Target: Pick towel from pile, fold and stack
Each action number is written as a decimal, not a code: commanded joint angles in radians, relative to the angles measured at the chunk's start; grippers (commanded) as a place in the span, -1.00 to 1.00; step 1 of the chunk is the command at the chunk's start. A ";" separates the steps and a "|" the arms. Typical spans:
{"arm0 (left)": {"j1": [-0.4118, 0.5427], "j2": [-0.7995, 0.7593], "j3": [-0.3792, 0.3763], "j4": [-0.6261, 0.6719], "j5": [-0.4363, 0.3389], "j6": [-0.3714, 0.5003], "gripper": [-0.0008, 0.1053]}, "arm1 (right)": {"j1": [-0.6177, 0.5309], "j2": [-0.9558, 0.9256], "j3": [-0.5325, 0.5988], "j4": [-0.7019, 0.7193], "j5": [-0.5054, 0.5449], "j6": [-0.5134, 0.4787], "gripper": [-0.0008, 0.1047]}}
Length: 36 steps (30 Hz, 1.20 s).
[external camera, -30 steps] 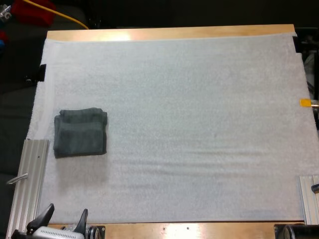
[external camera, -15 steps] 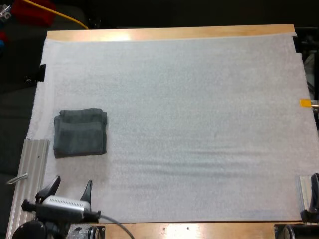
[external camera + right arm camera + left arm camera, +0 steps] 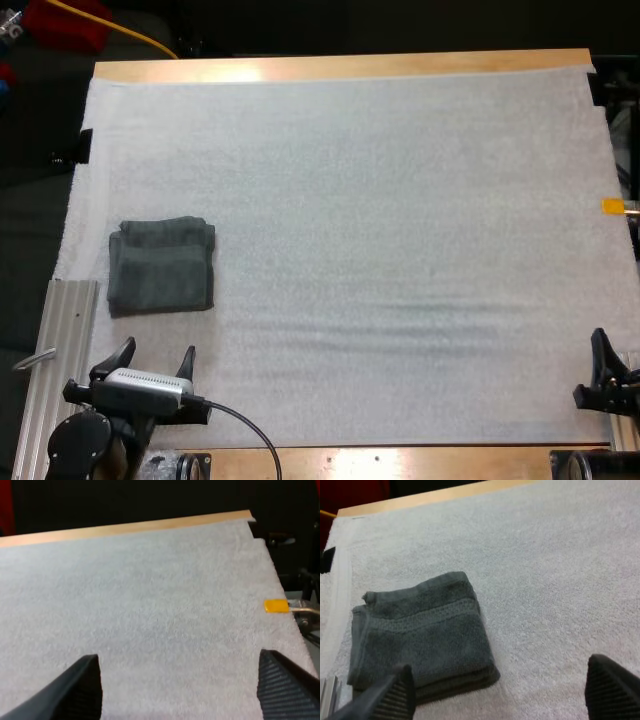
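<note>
Folded dark grey-green towel (image 3: pixel 161 265) lies flat on the white mat (image 3: pixel 400 250), close to the mat's left edge and about midway between the near and far sides of the worktop (image 3: pixel 340 66). Left pincer (image 3: pixel 158 349) sits at the near-left corner of the mat, beside a metal rail (image 3: pixel 62 350), fingers spread wide and holding nothing. Key relation: the towel is straight ahead of this pincer, near but apart from it, with bare mat between. In the left wrist view the towel lies forward of the gap between the two fingers, nearer the left finger than the right. The towel is close to square, with no strong long axis. A woven band crosses it side to side, and the thick folded edge faces the pincer, so the spread of the fingers runs roughly along that edge. Right pincer (image 3: pixel 612 365) is at the near-right edge of the mat, also spread and empty, facing bare mat. The full width of the mat separates it from the towel. Judgement: the left arm is much the nearer, and reaching the towel calls for a short forward move with little sideways correction. The towel already looks folded and set down, so it may be serving as the base of the stack.
</note>
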 commanded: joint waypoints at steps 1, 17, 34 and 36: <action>-0.003 -0.139 -0.003 -0.016 -0.002 0.000 0.29 | -0.002 -0.039 0.008 -0.017 0.007 -0.004 0.24; -0.003 -0.139 -0.003 -0.016 -0.002 0.000 0.29 | -0.002 -0.038 0.056 -0.007 0.007 0.003 0.24; -0.003 -0.139 -0.003 -0.018 -0.002 0.000 0.29 | -0.002 -0.038 0.056 -0.007 0.007 0.003 0.24; -0.003 -0.139 -0.003 -0.018 -0.002 0.000 0.29 | -0.002 -0.038 0.056 -0.007 0.007 0.003 0.24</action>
